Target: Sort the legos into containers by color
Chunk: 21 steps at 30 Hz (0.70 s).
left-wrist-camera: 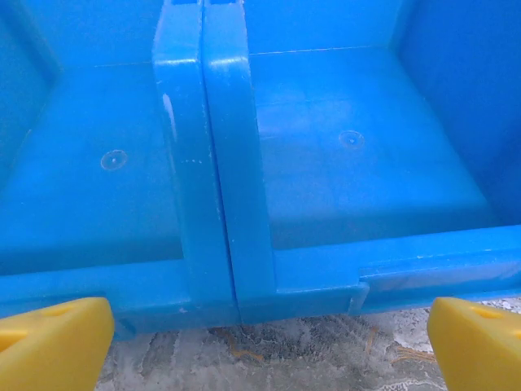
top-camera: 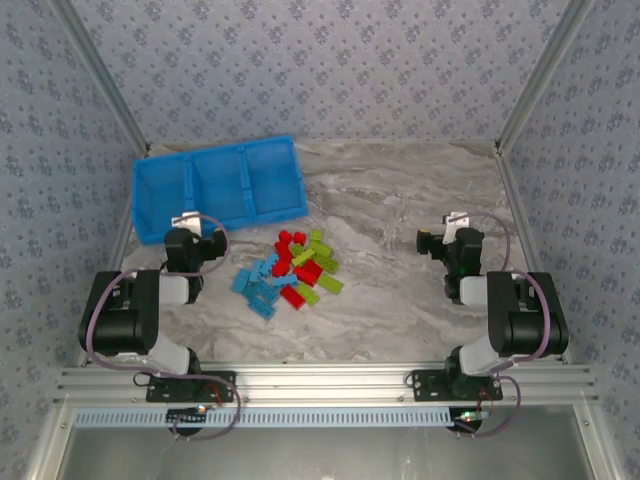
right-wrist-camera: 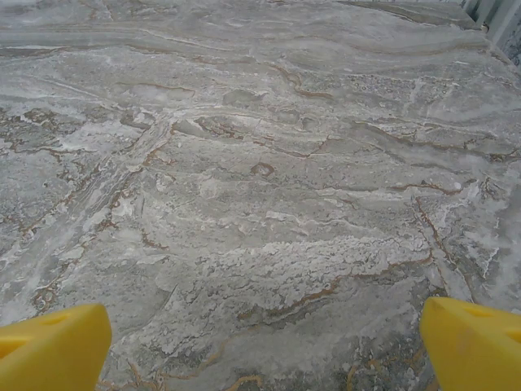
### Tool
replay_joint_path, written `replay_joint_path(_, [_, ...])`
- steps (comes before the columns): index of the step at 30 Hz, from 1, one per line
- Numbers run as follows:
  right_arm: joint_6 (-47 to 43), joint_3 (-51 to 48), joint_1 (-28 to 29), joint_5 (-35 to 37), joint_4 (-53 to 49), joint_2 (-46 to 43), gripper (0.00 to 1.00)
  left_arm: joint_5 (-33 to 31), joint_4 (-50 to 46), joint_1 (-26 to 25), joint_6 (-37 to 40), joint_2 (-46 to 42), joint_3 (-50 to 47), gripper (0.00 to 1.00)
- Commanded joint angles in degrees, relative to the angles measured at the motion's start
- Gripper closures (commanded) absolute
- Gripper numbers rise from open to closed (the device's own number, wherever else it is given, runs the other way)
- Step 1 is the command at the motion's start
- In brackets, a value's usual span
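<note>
Several legos (top-camera: pixel 290 270) in red, light blue and lime green lie in a loose pile on the marble table, between the two arms. The containers, three compartments of a bright blue tray (top-camera: pixel 160 222), sit at the back left with nothing in them. My left gripper (top-camera: pixel 190 232) hangs just in front of the tray's near wall (left-wrist-camera: pixel 326 281), open, its yellow fingertips (left-wrist-camera: pixel 57 342) wide apart with nothing between them. My right gripper (top-camera: pixel 440 240) is at the right, open over bare table, its yellow fingertips (right-wrist-camera: pixel 472 346) far apart.
A metal frame post (top-camera: pixel 100 75) and patterned walls bound the table at left, right and back. The aluminium rail (top-camera: pixel 320 385) holding the arm bases runs along the near edge. Bare marble (right-wrist-camera: pixel 260 204) lies ahead of the right gripper.
</note>
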Motion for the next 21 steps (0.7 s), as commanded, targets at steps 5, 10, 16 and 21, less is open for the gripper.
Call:
replay_joint_path(5, [0.97,1.22,0.22,0.88,1.33,0.71,0.0,-0.54,1.92,0.54,0.77,0.48,1.49,0.01])
replay_joint_path(10, [1.14,1.18,0.01,0.54,1.26,0.73,0.0,-0.58,1.94,0.56,0.77,0.47,1.49,0.01])
replay_joint_path(16, [1.19,0.96,-0.03,0.28,1.46,0.51,0.0,-0.53,1.9,0.58,0.84,0.41,1.49,0.01])
replay_joint_path(21, [1.93,3.32,2.46,6.57,-13.42,-13.05,0.0,-0.52,0.83,0.4,0.98,-0.2,1.8,0.01])
